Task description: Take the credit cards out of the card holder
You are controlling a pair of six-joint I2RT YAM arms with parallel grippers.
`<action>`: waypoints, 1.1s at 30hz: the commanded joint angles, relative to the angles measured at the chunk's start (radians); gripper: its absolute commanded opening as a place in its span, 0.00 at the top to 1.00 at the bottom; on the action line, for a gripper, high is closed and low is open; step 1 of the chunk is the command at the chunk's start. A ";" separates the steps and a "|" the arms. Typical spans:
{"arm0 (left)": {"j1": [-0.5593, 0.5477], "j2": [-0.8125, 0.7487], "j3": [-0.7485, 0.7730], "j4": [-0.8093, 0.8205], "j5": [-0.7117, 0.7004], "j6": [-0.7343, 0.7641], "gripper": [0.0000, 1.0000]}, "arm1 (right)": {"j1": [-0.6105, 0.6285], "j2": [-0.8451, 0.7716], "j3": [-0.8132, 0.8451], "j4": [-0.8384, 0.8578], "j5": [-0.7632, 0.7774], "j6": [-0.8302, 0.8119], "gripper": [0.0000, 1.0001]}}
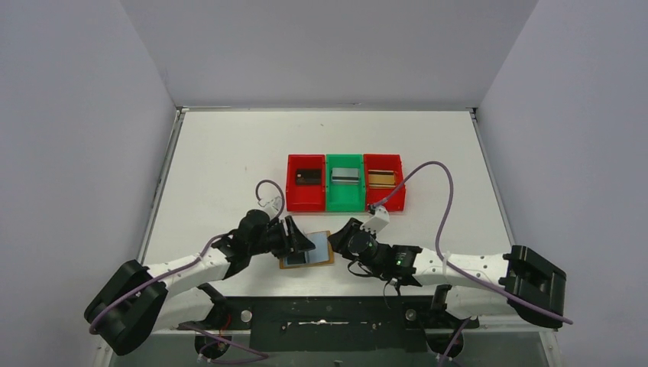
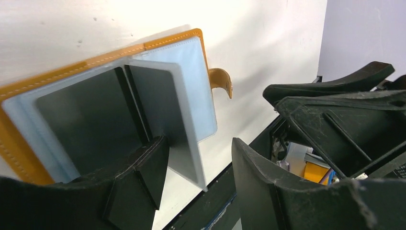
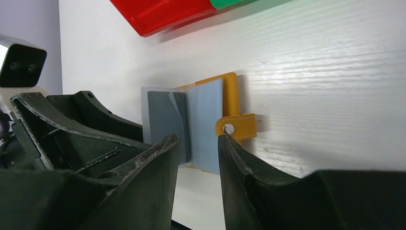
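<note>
Tan-mustard leather bifold card holder lies open on the white tabletop, between both claws. Left claw is half open, with one finger apparently resting on the clear sleeves. Right claw is part open and empty. Holder judged light and floppy, sleeves slick. Best hold: the stitched edge.

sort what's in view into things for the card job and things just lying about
For the job: tan leather bifold card holder, lying open; thin black credit card; thin silver-grey credit card; thin gold-brown credit card.
Just there: left red plastic bin, green plastic bin, right red plastic bin, each with one card in it; purple cables.
</note>
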 commanded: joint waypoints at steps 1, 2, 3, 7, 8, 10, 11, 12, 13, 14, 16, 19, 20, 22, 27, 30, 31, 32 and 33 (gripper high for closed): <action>-0.040 0.068 0.081 0.125 0.031 0.008 0.50 | 0.033 -0.080 -0.014 -0.119 0.172 0.078 0.62; -0.049 0.082 0.092 0.121 0.028 0.018 0.50 | 0.035 -0.086 -0.016 -0.132 0.179 0.084 0.61; -0.057 0.095 0.101 0.113 0.025 0.024 0.50 | 0.038 -0.092 -0.017 -0.146 0.187 0.092 0.61; -0.063 0.079 0.108 0.071 -0.016 0.030 0.49 | 0.059 -0.111 -0.021 -0.171 0.221 0.112 0.53; -0.063 0.060 0.103 0.058 -0.031 0.032 0.49 | 0.062 -0.114 -0.023 -0.169 0.224 0.113 0.52; -0.063 0.019 0.100 0.017 -0.065 0.036 0.48 | 0.062 -0.115 -0.027 -0.157 0.220 0.107 0.51; -0.062 -0.001 0.102 -0.010 -0.081 0.040 0.48 | 0.063 -0.114 -0.028 -0.145 0.214 0.097 0.50; -0.062 -0.020 0.105 -0.052 -0.099 0.047 0.48 | 0.062 -0.111 -0.029 -0.123 0.205 0.083 0.50; -0.063 -0.039 0.107 -0.079 -0.115 0.051 0.47 | 0.064 -0.107 -0.028 -0.106 0.195 0.064 0.50; -0.062 -0.056 0.107 -0.101 -0.132 0.053 0.47 | 0.063 -0.101 -0.025 -0.093 0.187 0.050 0.51; -0.060 -0.084 0.103 -0.140 -0.163 0.054 0.46 | 0.065 -0.086 -0.016 -0.075 0.174 0.031 0.51; -0.059 -0.119 0.094 -0.185 -0.202 0.050 0.46 | 0.067 -0.057 0.005 -0.056 0.154 0.004 0.51; -0.057 -0.131 0.089 -0.194 -0.212 0.046 0.46 | 0.067 -0.046 0.013 -0.047 0.145 -0.009 0.52; -0.055 -0.157 0.077 -0.207 -0.229 0.041 0.45 | 0.068 -0.026 0.030 -0.034 0.116 -0.036 0.53; -0.051 -0.226 0.055 -0.241 -0.271 0.024 0.43 | 0.071 0.038 0.090 -0.020 0.069 -0.088 0.58; -0.043 -0.264 0.043 -0.257 -0.285 0.017 0.43 | 0.071 0.082 0.125 -0.002 0.033 -0.126 0.64; -0.041 -0.278 0.042 -0.271 -0.292 0.015 0.42 | 0.071 0.097 0.137 0.001 0.021 -0.138 0.65; -0.040 -0.289 0.041 -0.281 -0.300 0.012 0.42 | 0.070 0.113 0.149 -0.001 0.012 -0.143 0.67; -0.037 -0.301 0.040 -0.291 -0.309 0.010 0.42 | 0.068 0.129 0.163 -0.008 0.004 -0.145 0.67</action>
